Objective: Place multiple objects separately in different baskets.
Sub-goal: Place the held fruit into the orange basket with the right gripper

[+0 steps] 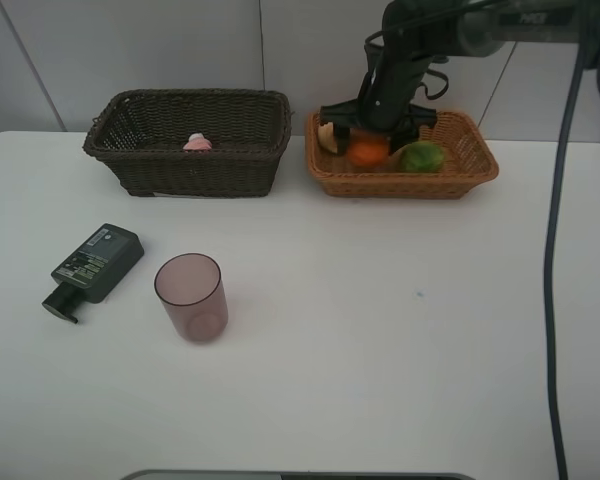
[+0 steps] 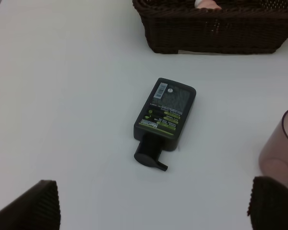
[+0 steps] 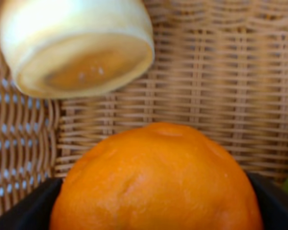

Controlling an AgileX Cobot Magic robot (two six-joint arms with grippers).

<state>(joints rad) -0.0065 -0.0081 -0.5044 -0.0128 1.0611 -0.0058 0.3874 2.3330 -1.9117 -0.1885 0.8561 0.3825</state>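
My right gripper (image 1: 371,138) reaches down into the light tan basket (image 1: 467,178) and is shut on the orange (image 1: 369,151), which fills the right wrist view (image 3: 153,182) between the dark fingers (image 3: 19,211). A pale yellowish fruit (image 3: 77,48) lies beside it, and a green fruit (image 1: 421,156) on its other side. The small pink rounded thing sits in the dark brown basket (image 1: 190,165). My left gripper (image 2: 151,206) hovers open over the table near the dark green pump bottle (image 2: 165,115), which lies flat. The mauve cup (image 1: 191,297) stands upright.
The two baskets stand side by side at the back of the white table (image 1: 400,320). A dark cable (image 1: 552,260) hangs down on the right side. The pump bottle (image 1: 95,265) and the cup are close together at the front left.
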